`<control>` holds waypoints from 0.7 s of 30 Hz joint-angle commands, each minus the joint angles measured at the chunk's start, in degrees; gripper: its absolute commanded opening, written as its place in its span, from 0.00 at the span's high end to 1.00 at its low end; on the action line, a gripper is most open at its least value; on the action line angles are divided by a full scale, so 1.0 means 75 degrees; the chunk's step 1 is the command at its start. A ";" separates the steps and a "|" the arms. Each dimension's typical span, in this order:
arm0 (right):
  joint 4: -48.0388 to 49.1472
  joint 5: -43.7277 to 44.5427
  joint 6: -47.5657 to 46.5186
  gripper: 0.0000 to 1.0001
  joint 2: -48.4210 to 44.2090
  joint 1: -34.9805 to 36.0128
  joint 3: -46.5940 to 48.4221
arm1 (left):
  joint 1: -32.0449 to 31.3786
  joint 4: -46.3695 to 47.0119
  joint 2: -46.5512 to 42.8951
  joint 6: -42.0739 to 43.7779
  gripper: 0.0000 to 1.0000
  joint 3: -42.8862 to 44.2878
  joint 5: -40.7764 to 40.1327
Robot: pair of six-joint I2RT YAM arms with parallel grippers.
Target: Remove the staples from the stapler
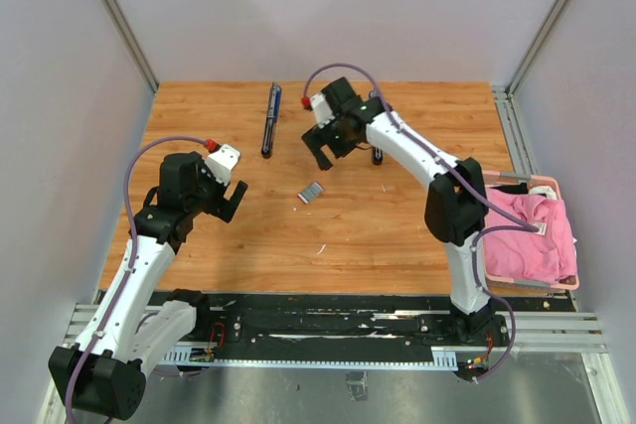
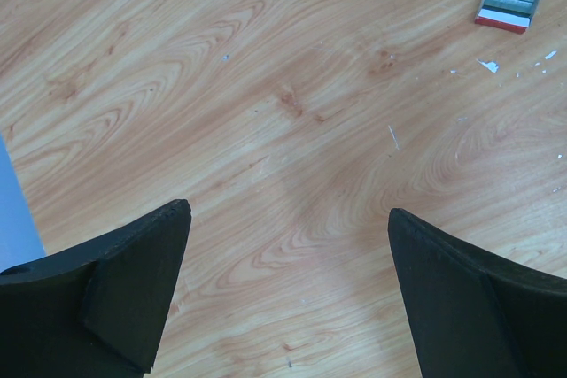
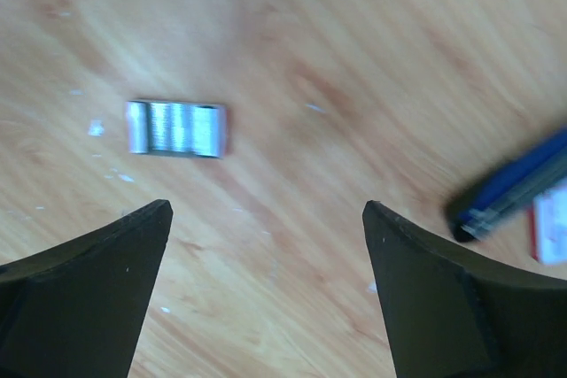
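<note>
The left pincer (image 1: 229, 202) hovers over the table (image 1: 397, 235), jaws spread wide and holding nothing. The dark blue stapler (image 1: 270, 119) lies near the far edge. The staples (image 1: 311, 193) sit mid-table, apart from it. Just beyond them, the right pincer (image 3: 266, 210) hangs wide apart, empty.

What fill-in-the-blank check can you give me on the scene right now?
1. The left pincer and the right pincer both stand ___, holding nothing.
2. The staples lie loose on the wooden ___, between the two pincers.
3. The stapler is dark ___ and lies untouched.
Missing words: open; table; blue.
</note>
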 commanded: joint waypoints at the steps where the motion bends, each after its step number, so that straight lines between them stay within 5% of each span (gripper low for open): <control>1: -0.0098 -0.0209 -0.0429 0.06 -0.0518 -0.1219 -0.0229 | 0.0030 0.0104 -0.0099 0.0045 0.02 -0.0029 0.0038; 12: -0.0089 -0.0876 -0.1766 0.01 0.0052 -0.3817 0.0316 | 0.0030 0.0091 -0.0028 0.0056 0.02 -0.0038 0.0133; 21: -0.0587 -0.1037 -0.4634 0.01 0.1243 -0.4159 0.0976 | 0.0030 0.0068 -0.0050 0.0053 0.02 -0.0020 0.0168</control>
